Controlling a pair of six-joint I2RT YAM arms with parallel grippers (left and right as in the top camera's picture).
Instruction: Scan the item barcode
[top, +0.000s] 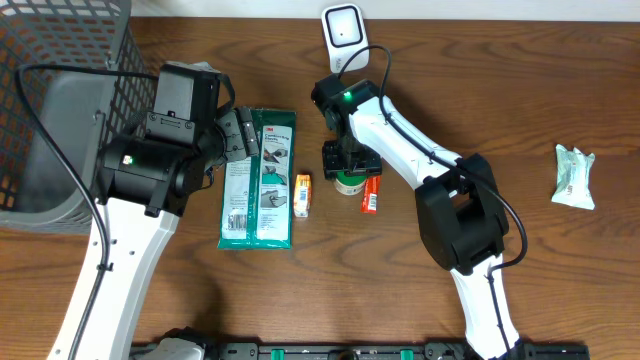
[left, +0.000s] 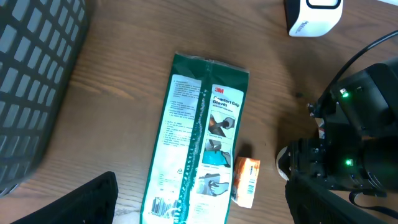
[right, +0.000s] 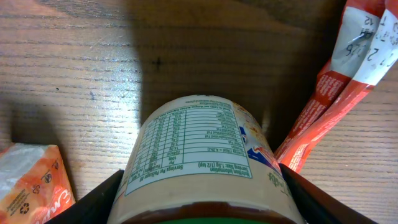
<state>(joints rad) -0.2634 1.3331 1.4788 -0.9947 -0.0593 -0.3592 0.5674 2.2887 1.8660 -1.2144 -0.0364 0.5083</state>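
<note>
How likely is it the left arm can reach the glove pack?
Likely yes: the left gripper hangs open high above the glove pack, which lies flat with nothing on it. Only the orange box sits beside its edge.

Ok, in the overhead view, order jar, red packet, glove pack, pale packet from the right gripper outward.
1. jar, at the right gripper
2. red packet, beside it
3. glove pack, to the left
4. pale packet, far right
</note>
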